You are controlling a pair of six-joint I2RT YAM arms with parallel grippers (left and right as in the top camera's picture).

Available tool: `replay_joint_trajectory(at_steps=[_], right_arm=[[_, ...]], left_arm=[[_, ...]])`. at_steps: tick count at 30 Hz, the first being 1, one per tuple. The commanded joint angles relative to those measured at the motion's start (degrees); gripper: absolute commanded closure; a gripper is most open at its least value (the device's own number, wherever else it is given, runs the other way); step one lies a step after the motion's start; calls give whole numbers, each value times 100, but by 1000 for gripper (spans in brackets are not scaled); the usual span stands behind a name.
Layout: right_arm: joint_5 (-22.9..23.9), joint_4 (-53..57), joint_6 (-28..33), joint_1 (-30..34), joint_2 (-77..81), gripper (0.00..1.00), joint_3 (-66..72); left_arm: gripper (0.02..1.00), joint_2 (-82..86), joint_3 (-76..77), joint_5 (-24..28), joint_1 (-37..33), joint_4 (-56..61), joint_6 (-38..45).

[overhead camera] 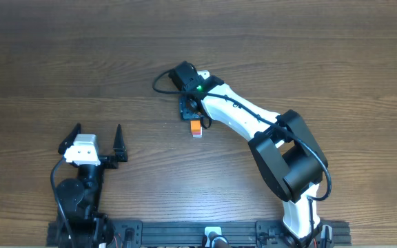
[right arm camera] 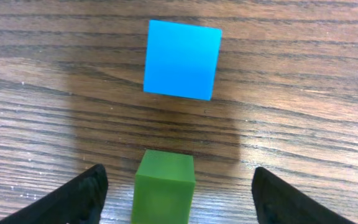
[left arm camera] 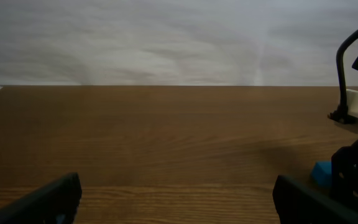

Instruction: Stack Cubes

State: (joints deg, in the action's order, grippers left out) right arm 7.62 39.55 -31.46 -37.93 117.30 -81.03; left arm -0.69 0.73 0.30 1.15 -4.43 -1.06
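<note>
Brown wooden table (overhead camera: 60, 55), pale wall (left arm camera: 166, 37) behind

A brown wooden table (overhead camera: 60, 55) is carrying everything, its grain running from side to side in the top view. A blue cube (right arm camera: 182, 59) is lying flat on the wood, and a green cube (right arm camera: 164, 186) is sitting near it, with a strip of bare wood showing between the two. An orange cube (overhead camera: 196, 126) is there as well, with something small and pale touching it, too small to tell what
</note>
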Motion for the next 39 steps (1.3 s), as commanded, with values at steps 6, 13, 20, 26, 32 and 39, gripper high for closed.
replay_joint_trajectory(at_steps=[6,13,20,26,32,39], right_arm=[[105,-63,-20,-101,190,351,-109],[105,-94,-17,-107,190,481,-109],[105,-94,-17,-107,190,535,-109],[105,-94,-17,-107,190,538,-109],[103,-94,-17,-107,190,553,-109],[103,-103,-17,-105,190,564,-111]], left_arm=[[20,31,-39,76,-31,15,85],[18,31,-39,76,-31,15,85],[18,31,-39,76,-31,15,85],[18,31,-39,76,-31,15,85],[18,31,-39,76,-31,15,85],[18,31,-39,79,-31,15,85]])
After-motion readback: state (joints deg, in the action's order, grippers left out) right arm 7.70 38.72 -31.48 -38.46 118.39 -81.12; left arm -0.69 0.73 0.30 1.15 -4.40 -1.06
